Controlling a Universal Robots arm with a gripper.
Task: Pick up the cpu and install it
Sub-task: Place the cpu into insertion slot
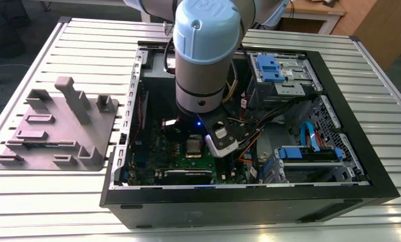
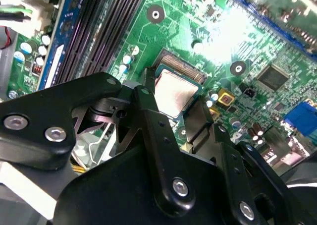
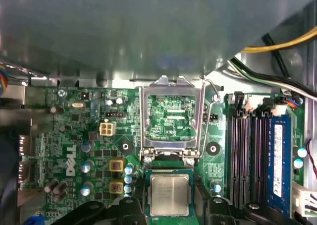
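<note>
While I watch from my desk, the arm stands almost vertical over the open computer case, which lies on its side on the slatted metal table. Its thick grey-blue wrist section points straight down into the case. At its lower end the gripper reaches to the green motherboard, pointing straight down.

In the second wrist view the two black fingers come down on both sides of the cpu and lie against two opposite edges of it. So I judge the claw to be closed on the chip. The silvery top of the cpu faces up and looks parallel to the board. In the first wrist view the cpu sits at the socket position, just beside the foot of the metal socket frame. This frame is swung open and lies flat on the board, away from the gripper. I cannot say for sure whether the chip is fully seated in the socket or a little above it. The memory slots run beside the socket, near it but not touching.

On the exterior view's left, close beside the case, the grey holder tray lies on the table.
</note>
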